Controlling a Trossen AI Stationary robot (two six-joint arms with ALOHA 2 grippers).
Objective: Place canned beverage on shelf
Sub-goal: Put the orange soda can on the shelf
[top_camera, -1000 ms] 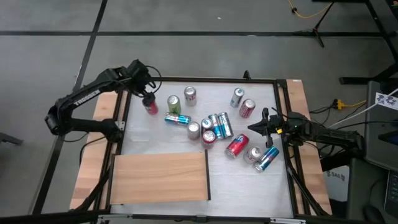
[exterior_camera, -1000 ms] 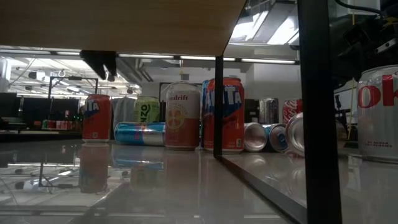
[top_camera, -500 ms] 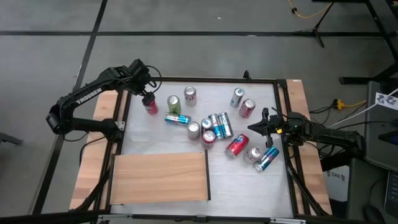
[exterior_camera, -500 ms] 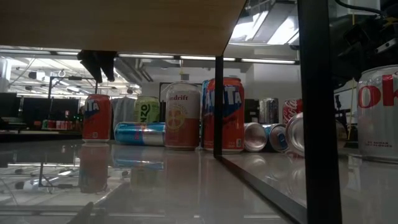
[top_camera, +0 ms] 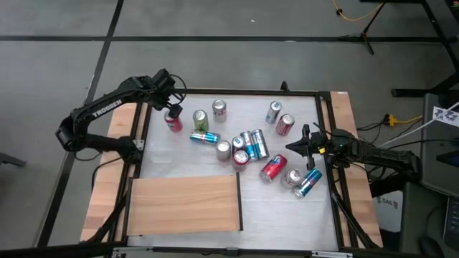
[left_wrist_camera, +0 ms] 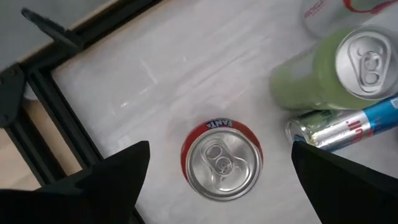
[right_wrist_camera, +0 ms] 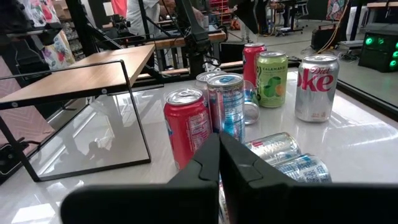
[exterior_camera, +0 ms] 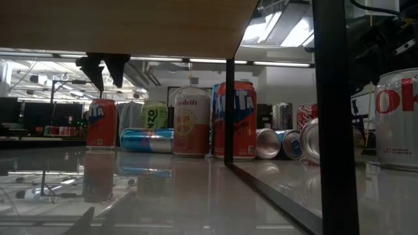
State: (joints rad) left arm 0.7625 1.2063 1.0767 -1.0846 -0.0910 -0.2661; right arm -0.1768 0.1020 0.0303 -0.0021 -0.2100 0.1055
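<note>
Left gripper [top_camera: 171, 107] above upright red can [top_camera: 173, 122]; shelf [top_camera: 183, 204] bare.

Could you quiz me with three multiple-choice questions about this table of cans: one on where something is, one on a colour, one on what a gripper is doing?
1. Where is the left gripper?
A. Above the upright red Fanta can at the table's far left
B. Over the wooden shelf
C. Beside the Diet Coke can

2. What colour is the upright can next to the red Fanta can?
A. Black
B. Light green
C. Purple

3. How do the right gripper's fingers stand?
A. Wide apart around a can
B. Shut, holding nothing
C. Shut on the shelf's edge

Answers:
1. A: the left wrist view looks straight down on the Fanta can's top between the open fingers.
2. B: the left wrist view shows its body light green.
3. B: in the right wrist view the fingers meet with nothing between them.
</note>
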